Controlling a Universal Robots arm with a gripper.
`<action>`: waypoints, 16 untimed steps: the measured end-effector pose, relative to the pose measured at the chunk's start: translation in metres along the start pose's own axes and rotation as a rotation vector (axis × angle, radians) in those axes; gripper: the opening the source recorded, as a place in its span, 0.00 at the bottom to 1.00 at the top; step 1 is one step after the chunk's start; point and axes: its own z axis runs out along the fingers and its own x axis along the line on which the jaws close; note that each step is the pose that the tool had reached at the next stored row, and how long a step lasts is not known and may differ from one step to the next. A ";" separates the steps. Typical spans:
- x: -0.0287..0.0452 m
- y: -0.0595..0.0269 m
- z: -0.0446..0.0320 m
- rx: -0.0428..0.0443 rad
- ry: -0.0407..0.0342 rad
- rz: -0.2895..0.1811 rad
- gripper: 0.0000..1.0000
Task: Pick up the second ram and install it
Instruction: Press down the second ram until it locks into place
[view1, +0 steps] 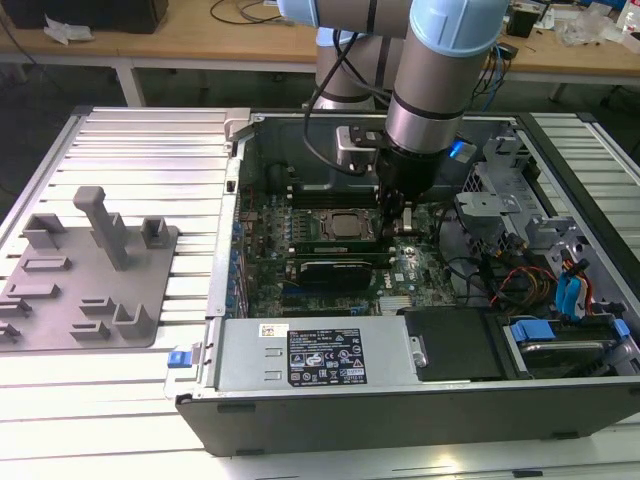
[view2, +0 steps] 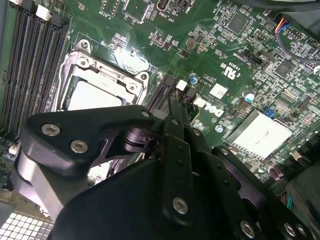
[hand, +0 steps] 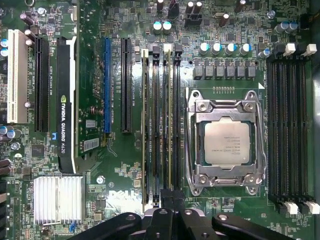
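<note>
We find the memory stick (hand: 169, 125) standing on edge in a slot of the motherboard (hand: 125, 160), in the bank of slots between the processor (hand: 227, 142) and the blue expansion slot (hand: 107, 85). In the first wrist view it runs as a thin pale-green line along its slot, and one end goes under the tips of the fingers (hand: 166, 194). The gripper (hand: 172, 192) is shut over that end, the two black tips drawn close with nothing between them. A second stick (hand: 144, 130) stands parallel in another slot of the same bank, apart from the gripper, with black slots between the two.

In the second wrist view we see the gripper (view2: 172, 105) narrowing to a point just beside the processor socket (view2: 95, 80), low over the green board. On the far side of the processor lies another bank of black slots (hand: 287, 125) with white end clips. A graphics card (hand: 66, 100) sits in a slot well away from the sticks, with a finned metal heat sink (hand: 57, 200) near its end.

In the exterior view the arm (view1: 430, 90) reaches straight down into the open computer case (view1: 300, 420), and the gripper (view1: 393, 222) is at the board beside the processor. The case lies on a ribbed metal surface (view1: 130, 140). A grey holder (view1: 90, 270) rests on it to the exterior view's left.
</note>
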 end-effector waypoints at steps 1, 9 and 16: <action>0.0001 0.0000 0.0008 0.0000 0.0003 0.000 0.08; 0.0001 -0.0001 0.0028 -0.0001 0.0001 0.000 0.08; -0.0002 0.0004 -0.0139 0.0005 -0.0005 0.000 0.08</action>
